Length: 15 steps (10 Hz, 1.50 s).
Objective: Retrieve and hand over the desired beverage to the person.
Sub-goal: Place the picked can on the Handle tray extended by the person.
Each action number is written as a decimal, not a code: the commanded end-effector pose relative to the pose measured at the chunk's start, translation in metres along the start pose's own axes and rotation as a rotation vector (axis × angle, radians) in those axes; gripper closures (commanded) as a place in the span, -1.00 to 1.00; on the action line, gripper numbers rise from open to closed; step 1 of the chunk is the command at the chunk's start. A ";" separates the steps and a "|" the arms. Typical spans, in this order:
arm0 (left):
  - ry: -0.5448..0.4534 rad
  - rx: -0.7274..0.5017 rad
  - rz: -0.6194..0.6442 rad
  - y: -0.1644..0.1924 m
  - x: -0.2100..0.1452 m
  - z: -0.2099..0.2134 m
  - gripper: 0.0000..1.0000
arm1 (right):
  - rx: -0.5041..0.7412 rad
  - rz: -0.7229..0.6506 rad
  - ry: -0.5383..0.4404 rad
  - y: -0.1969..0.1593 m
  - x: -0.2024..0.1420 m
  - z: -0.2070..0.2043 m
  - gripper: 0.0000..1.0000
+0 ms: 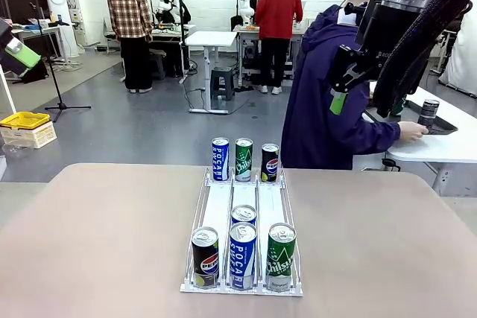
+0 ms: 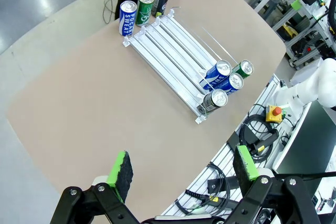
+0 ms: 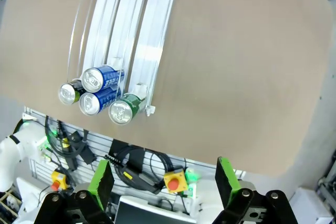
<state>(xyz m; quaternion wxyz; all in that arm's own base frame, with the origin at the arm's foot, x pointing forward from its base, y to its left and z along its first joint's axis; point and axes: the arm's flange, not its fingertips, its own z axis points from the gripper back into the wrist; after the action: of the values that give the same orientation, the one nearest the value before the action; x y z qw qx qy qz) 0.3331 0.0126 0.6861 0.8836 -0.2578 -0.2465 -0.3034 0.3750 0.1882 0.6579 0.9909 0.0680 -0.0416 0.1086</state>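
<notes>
Left gripper [image 2: 181, 174] at bottom of left wrist frame, green pads spread wide, nothing between. Right gripper [image 3: 164, 179] at bottom of right wrist frame, jaws equally wide, empty. Both high above tan table [image 1: 89, 243]. White can rack [image 1: 242, 217] at centre of front frame: Pepsi can [image 1: 205, 258], Pocari can [image 1: 242, 255], green Chilsung can [image 1: 281, 256] at near end, three more cans at far end. Person [image 1: 328, 102] in navy jacket, upper right, bent toward side table.
</notes>
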 end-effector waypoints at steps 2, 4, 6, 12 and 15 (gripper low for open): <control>0.009 0.005 0.004 -0.001 -0.002 0.001 -1.00 | 0.000 0.000 0.000 0.000 0.000 0.000 -1.00; 0.009 0.005 0.004 -0.001 -0.002 0.001 -1.00 | 0.089 0.113 -0.103 -0.066 -0.028 0.001 -1.00; 0.009 0.005 0.004 -0.001 -0.002 0.001 -1.00 | 0.103 0.117 -0.197 -0.131 -0.059 -0.002 -1.00; 0.009 0.005 0.004 -0.001 -0.002 0.001 -1.00 | 0.481 0.063 -0.359 -0.248 -0.128 0.051 -1.00; 0.009 0.005 0.004 -0.001 -0.002 0.001 -1.00 | 0.488 0.061 -0.335 -0.268 -0.124 0.058 -1.00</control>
<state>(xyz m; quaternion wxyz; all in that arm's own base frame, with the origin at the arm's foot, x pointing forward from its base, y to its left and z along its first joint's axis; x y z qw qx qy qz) 0.3330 0.0130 0.6862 0.8838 -0.2575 -0.2466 -0.3028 0.2997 -0.1024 0.6708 0.9220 0.3190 -0.1836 0.1200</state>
